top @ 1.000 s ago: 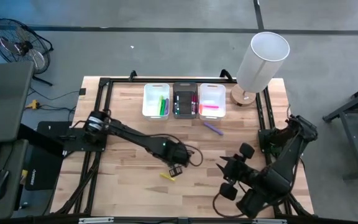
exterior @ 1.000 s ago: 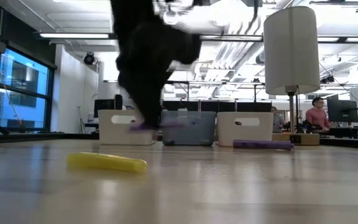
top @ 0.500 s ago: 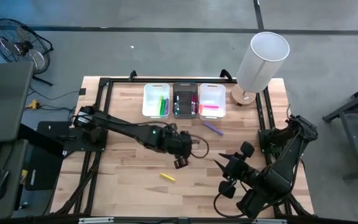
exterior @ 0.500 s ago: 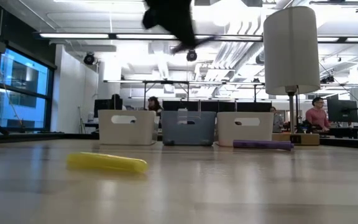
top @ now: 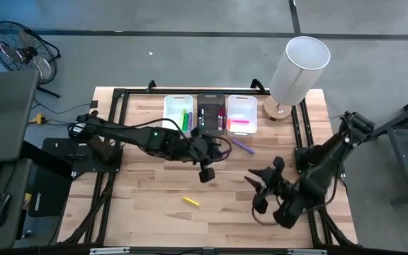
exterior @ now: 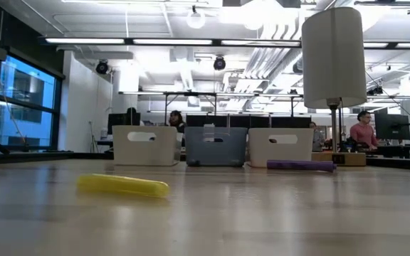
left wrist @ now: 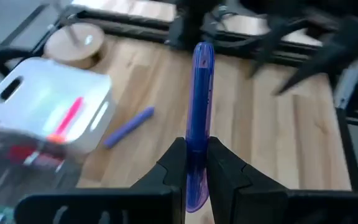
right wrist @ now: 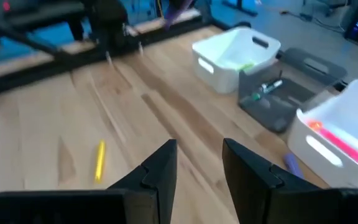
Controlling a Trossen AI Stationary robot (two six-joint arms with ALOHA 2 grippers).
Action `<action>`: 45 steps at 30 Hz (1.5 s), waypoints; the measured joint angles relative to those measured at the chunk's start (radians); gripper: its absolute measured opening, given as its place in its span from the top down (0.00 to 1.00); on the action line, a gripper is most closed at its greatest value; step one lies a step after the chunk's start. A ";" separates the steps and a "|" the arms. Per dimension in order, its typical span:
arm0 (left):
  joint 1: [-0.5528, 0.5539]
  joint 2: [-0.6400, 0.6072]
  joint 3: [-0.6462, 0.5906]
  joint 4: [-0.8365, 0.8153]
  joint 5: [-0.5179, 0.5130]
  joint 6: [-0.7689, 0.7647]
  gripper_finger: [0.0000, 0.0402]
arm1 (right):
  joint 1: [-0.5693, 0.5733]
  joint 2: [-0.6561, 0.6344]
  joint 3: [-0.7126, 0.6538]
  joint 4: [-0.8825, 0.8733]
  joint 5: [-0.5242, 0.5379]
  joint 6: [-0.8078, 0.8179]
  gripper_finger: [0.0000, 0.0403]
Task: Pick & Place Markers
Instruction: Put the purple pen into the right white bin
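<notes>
Two markers lie loose on the table (top: 140, 198): a yellow marker (top: 190, 202) near the front middle, on its side, and a purple marker (top: 242, 146) just in front of the right white bin (top: 241, 103), lying at a slant; a third, the held purple marker (left wrist: 199, 118), stands clamped upright between the fingers of the left gripper (left wrist: 191, 163); slim, glossy, violet-blue, its upper end well clear of the fingers.

Step in hand, as judged: carriage of the held marker toward the right gripper, to hand it over; left gripper (top: 205, 172) hangs over the table middle, near the dark middle bin (top: 210, 98) but not yet above any bin.

Next move calls for: meeting the right gripper, letting it grasp the marker, then release; which bin suits purple cannot be told for certain.

Bins, contents: left white bin (top: 176, 103) holds green and yellow markers; dark middle bin holds several, colours mixed; right white bin holds pink ones.

Right gripper (top: 259, 191): moves over the front right of the table, fingers apart, nothing between them; right wrist view confirms the gap.

Lamp (top: 297, 64): stands at the far right corner, clear of the work.
</notes>
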 joint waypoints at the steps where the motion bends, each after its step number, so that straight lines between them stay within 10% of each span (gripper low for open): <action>1: 0.000 0.003 -0.001 0.024 0.018 0.018 0.93 | -0.011 -0.029 -0.039 0.068 0.006 -0.045 0.71; 16: 0.000 0.003 -0.001 0.260 0.091 0.100 0.93 | -0.111 -0.348 -0.445 1.288 -0.148 -1.001 0.71; 45: 0.000 0.003 -0.001 0.291 0.126 0.092 0.93 | -0.281 -0.342 -0.433 1.397 -0.416 -1.068 0.77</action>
